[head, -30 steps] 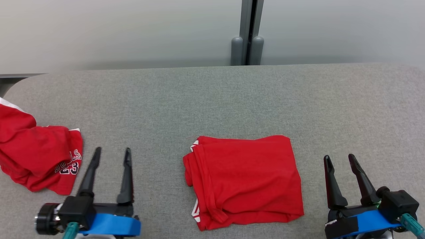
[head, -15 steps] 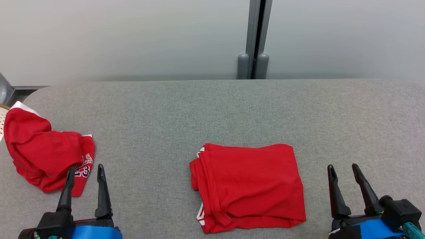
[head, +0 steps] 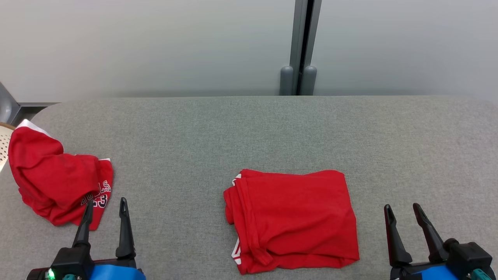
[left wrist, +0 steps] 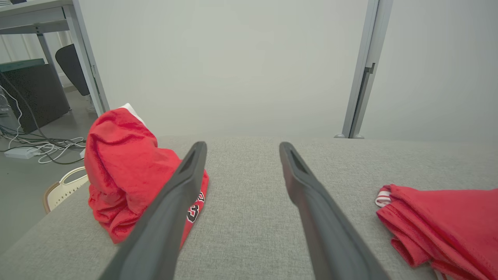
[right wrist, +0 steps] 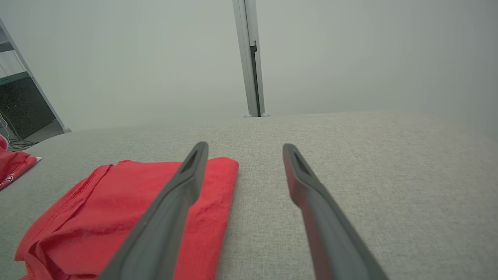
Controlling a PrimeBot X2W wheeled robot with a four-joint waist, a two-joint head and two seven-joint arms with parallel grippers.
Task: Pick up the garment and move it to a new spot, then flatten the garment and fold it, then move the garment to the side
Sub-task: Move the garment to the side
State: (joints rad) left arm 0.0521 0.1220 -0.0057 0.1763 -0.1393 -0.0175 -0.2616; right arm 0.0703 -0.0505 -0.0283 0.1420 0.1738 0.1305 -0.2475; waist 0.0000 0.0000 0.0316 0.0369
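A folded red garment lies flat on the grey padded table, near the front and slightly right of centre; its edge also shows in the left wrist view and the right wrist view. A second, crumpled red jersey with white lettering sits at the table's left end. My left gripper is open just in front of the jersey's right edge, holding nothing. To the right of the folded garment, my right gripper is also open and holds nothing.
A grey post stands against the pale wall behind the table. Off the table's left end sits a cream perforated basket, with cables and a dark cabinet on the floor beyond.
The head camera has shifted. Against the cloth, my left gripper has moved left and back, its left finger now in front of the jersey's edge. The right gripper has drawn back slightly.
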